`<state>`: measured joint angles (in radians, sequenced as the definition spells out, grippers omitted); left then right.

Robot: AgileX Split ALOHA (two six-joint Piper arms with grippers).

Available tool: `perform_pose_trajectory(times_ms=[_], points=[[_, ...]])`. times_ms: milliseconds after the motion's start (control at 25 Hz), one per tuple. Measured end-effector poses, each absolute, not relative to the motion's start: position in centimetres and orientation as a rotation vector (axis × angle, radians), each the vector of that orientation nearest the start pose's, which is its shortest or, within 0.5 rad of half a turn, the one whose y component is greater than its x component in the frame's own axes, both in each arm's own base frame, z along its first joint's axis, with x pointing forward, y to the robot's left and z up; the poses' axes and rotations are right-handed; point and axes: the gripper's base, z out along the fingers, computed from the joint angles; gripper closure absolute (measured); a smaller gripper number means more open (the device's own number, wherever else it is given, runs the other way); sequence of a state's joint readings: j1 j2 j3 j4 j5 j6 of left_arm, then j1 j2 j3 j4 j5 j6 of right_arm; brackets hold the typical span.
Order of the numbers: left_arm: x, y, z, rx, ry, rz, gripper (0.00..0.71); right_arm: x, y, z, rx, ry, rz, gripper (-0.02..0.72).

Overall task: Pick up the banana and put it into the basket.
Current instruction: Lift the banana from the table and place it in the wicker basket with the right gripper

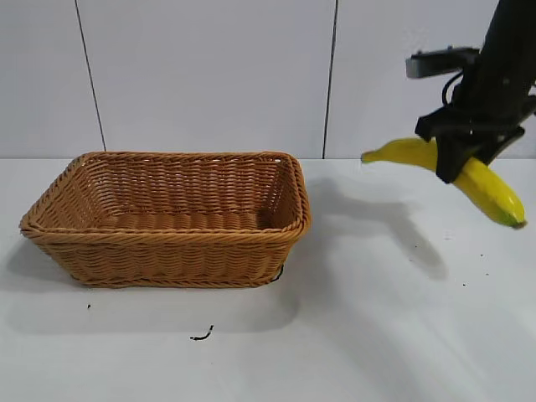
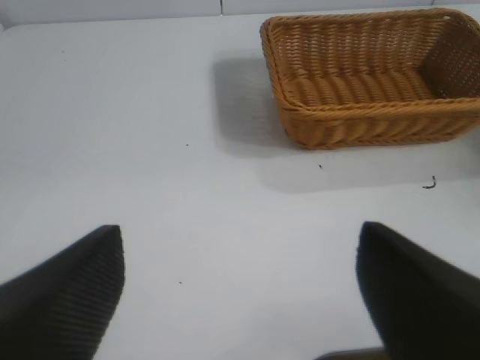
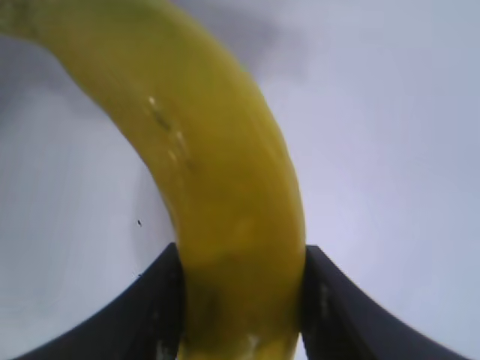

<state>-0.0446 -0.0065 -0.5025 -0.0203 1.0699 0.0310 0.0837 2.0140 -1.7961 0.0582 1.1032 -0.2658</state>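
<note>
The yellow banana (image 1: 481, 180) hangs in the air at the right, well above the table, clamped near its middle by my right gripper (image 1: 452, 163). In the right wrist view the banana (image 3: 225, 187) fills the gap between the two black fingers (image 3: 150, 315). The light brown wicker basket (image 1: 50, 219) stands on the table at the left, with nothing in it. It also shows in the left wrist view (image 2: 375, 112). My left gripper (image 2: 240, 247) is open over bare table, away from the basket; it is out of the exterior view.
The white table (image 1: 377, 318) spreads between the basket and the right arm. A small dark scrap (image 1: 201, 335) lies on the table in front of the basket. A white panelled wall stands behind.
</note>
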Motion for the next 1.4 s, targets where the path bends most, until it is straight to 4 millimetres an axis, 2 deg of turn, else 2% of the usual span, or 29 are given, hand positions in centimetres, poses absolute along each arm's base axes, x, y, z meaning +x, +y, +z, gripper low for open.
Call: perform_pose_trajectory(times_ms=[120,320,680,880,1000,1240,1400], points=[[-0.7,-0.1,27.7,0.078,2.043,-0.033,0.075,43.8,6.5,28.5,-0.534,2.689,0.025,0.412],[-0.7,-0.1,27.7,0.078,2.043,-0.033,0.075,43.4,12.1,30.6,-0.683,2.545,0.038,0.413],[-0.7,-0.1,27.7,0.078,2.043,-0.033,0.075,40.8,22.8,31.2,-1.038,2.223,0.038,0.413],[-0.7,-0.1,27.7,0.078,2.043,-0.033,0.075,39.5,28.1,28.5,-1.248,2.088,0.013,0.413],[-0.7,-0.1,27.7,0.078,2.043,-0.033,0.075,39.9,30.0,25.8,-1.312,2.047,-0.023,0.413],[-0.7,-0.1,27.7,0.078,2.043,-0.033,0.075,41.1,31.1,20.6,-1.354,2.075,-0.035,0.413],[-0.7,-0.1,27.7,0.078,2.043,-0.033,0.075,41.4,31.5,18.3,-1.362,2.098,-0.02,0.413]])
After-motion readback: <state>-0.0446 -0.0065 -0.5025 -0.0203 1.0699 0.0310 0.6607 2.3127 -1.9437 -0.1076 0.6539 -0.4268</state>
